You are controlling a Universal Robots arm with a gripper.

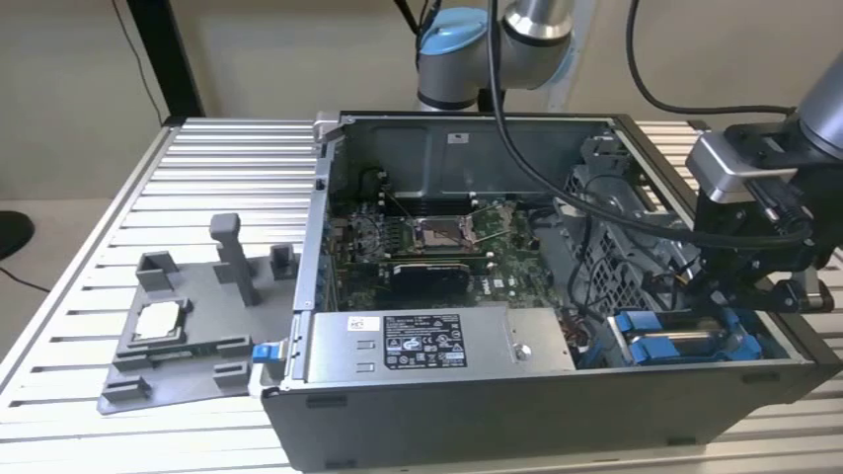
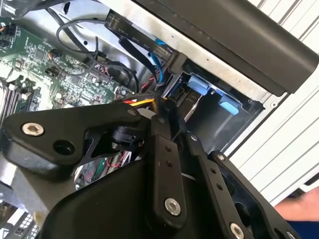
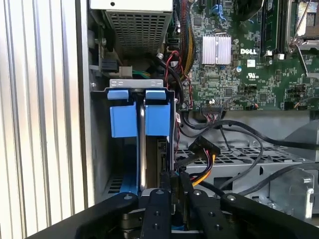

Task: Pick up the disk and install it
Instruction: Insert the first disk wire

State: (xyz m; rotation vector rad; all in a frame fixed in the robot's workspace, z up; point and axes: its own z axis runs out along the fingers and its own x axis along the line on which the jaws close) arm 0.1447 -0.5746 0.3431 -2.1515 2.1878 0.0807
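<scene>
The exterior view takes in the whole station: a ribbed metal tabletop [image 1: 211,158] carrying an open computer case [image 1: 527,415] with its motherboard [image 1: 435,237] exposed, the long grey power supply [image 1: 435,341] along the case's near wall, and, outside the case toward the tabletop's edge at the exterior view's left, a grey parts fixture [image 1: 185,336] holding a small square chip [image 1: 158,318]. The arm [image 1: 777,197] reaches down into the case's near corner at the exterior view's right, over the drive bay [image 1: 685,341]. The first wrist view looks straight along the bay and shows what the exterior view cannot: two blue carrier tabs side by side, the disk [image 3: 149,149] standing on edge in its slot with a thin silver-grey metal edge running down from the blue frame, and a bundle of black, yellow and red cables [image 3: 204,154] just beside it. The claw [image 3: 174,191] appears here with its black fingers [image 3: 158,209] drawn close together at the disk's end, not gripping its edge. The second wrist view shows the same claw [image 2: 167,112] from the side, with the blue tabs of the disk [image 2: 199,85] beyond the fingertips, against the case wall. The disk's label face is not visible in any view.
</scene>
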